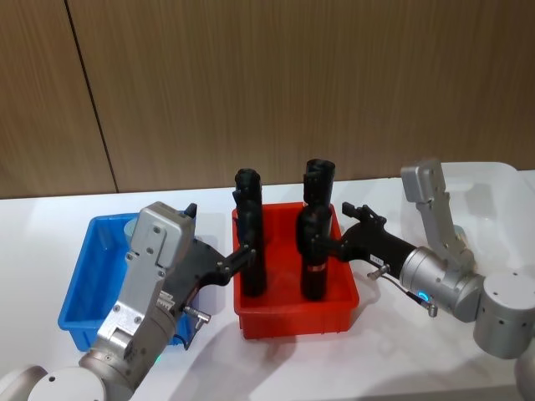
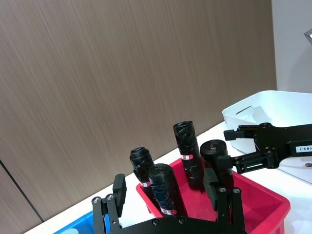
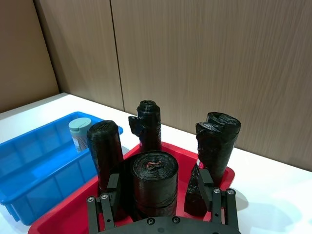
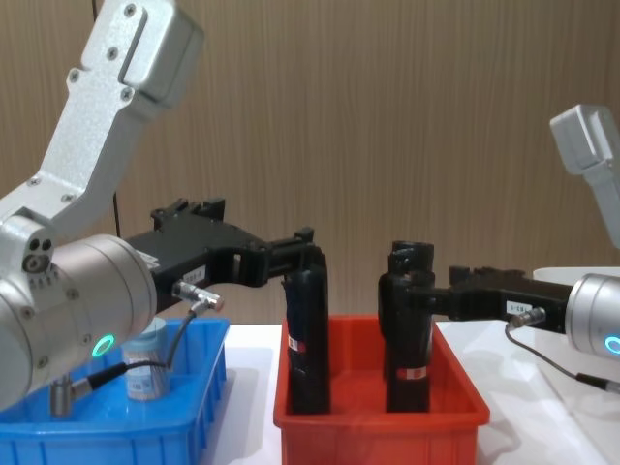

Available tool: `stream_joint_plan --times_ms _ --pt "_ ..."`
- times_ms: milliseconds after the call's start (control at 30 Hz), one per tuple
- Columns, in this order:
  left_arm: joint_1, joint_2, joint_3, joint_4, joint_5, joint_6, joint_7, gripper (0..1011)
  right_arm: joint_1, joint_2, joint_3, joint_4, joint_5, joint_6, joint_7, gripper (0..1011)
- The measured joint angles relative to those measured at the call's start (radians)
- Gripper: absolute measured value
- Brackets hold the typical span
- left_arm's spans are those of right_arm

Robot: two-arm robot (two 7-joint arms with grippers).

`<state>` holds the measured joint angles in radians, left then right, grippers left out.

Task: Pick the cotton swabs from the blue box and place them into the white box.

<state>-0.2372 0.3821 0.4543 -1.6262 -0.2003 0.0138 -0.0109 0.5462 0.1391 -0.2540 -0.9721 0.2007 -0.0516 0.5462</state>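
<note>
A: Step?
B: Pre-pick, I'd say; nothing is carried. The left gripper (image 1: 239, 256) is spread open and empty beside a black roll (image 1: 251, 251) over the red bin (image 1: 292, 324). The right gripper (image 1: 338, 242) has open jaws straddling another roll (image 1: 313, 255), gaps on both sides.
A: Swabs?
B: One cotton swabs jar (image 3: 80, 131) is upright at the blue box's (image 1: 79, 322) far end.
A: Next?
B: Probably the left swings out over the blue box and drops onto that jar.
A: Hidden?
B: The left arm covers part of the blue floor, so the jar count is unclear. The white box (image 1: 489, 180) at far right is cut off, its inside unseen.
</note>
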Motion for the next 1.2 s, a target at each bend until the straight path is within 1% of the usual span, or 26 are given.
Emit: stream_joint_plan --times_ms 533,1200 --pt "0.0 0.0 0.0 0.0 0.0 0.0 0.0 1004 0.0 0.001 -0.002 -0.002 0.0 0.001 0.006 1002" --pt "0.0 0.0 0.0 0.0 0.0 0.0 0.0 1004 0.02 -0.008 -0.018 0.016 0.004 0.001 0.054 1002"
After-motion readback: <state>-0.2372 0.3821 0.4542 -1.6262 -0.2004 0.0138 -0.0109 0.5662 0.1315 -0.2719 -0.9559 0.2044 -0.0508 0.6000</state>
